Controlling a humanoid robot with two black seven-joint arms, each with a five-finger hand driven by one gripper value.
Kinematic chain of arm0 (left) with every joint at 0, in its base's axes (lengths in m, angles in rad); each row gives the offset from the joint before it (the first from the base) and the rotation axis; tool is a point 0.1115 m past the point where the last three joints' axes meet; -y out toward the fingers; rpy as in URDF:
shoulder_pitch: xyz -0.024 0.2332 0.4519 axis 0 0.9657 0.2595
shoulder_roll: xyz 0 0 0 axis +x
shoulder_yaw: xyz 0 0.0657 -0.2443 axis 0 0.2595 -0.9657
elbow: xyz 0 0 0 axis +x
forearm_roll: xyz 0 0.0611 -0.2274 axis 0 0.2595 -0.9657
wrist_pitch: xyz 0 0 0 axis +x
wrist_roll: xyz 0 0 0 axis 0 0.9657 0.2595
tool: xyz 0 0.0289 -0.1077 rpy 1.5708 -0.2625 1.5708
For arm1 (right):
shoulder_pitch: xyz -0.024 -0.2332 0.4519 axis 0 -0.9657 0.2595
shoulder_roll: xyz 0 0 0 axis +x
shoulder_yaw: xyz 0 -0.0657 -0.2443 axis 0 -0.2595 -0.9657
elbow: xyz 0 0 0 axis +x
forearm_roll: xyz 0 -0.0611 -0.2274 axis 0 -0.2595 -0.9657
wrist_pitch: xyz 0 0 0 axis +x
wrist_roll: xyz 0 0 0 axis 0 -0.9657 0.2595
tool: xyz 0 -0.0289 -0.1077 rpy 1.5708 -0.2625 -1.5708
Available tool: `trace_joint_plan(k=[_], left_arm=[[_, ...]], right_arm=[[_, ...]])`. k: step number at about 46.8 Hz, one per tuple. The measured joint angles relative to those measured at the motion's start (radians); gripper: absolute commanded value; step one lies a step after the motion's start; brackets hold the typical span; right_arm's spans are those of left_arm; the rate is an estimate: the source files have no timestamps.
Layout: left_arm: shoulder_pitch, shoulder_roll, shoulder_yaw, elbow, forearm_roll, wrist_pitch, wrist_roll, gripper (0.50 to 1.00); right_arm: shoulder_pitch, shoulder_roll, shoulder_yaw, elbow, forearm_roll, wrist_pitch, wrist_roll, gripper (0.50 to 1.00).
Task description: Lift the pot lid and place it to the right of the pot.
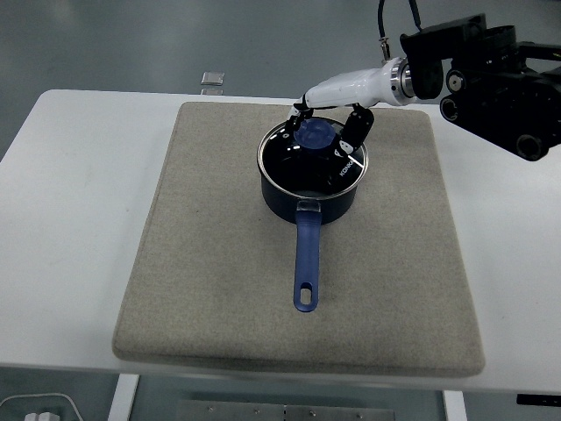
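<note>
Blue is the colour of the round knob (313, 134) in the middle of the round glass pot lid (311, 154). The lid sits flat on the dark blue pot with the long blue handle (308, 189). The pot stands on the far half of a grey felt mat (298, 237), and the mat lies on the white surface (70, 219).

The right hand (337, 114), white with black fingers (352, 136), hangs over the far right side of the lid. Its fingers are spread around the knob, some behind it and some to its right. They look very close to it, but I cannot tell if they touch it. They are not closed on it yet. The left hand is not in the picture.

The lid is probably hard and a bit heavy, because it looks like glass with a metal rim. Glass is smooth and can slip, and it could crack if it drops. The knob is the best place to hold, since it sticks up and the fingers can wrap around it. The bare mat to the right of the pot has room for the lid.
</note>
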Motion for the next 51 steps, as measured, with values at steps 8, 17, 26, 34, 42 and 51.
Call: trace_joint_plan(k=[8, 17, 26, 34, 42, 51], left_arm=[[0.001, 0.0, 0.0, 0.0, -0.001, 0.0, 0.0, 1.0], [0.001, 0.0, 0.0, 0.0, -0.001, 0.0, 0.0, 1.0], [0.001, 0.0, 0.0, 0.0, -0.001, 0.0, 0.0, 1.0], [0.0, 0.0, 0.0, 0.0, -0.001, 0.0, 0.0, 1.0], [0.0, 0.0, 0.0, 0.0, -0.001, 0.0, 0.0, 1.0], [0.001, 0.0, 0.0, 0.0, 0.0, 0.0, 0.001, 1.0]], right_arm=[[0.0, 0.001, 0.0, -0.002, 0.0, 0.0, 0.0, 0.78], [0.001, 0.003, 0.0, -0.007, -0.001, 0.0, 0.001, 0.762], [0.001, 0.003, 0.0, -0.009, -0.001, -0.012, 0.002, 0.76], [0.001, 0.003, 0.0, -0.009, -0.001, -0.012, 0.002, 0.76], [0.001, 0.005, 0.0, -0.009, -0.001, -0.012, 0.002, 0.744], [0.001, 0.005, 0.0, -0.009, -0.001, -0.011, 0.002, 0.699]])
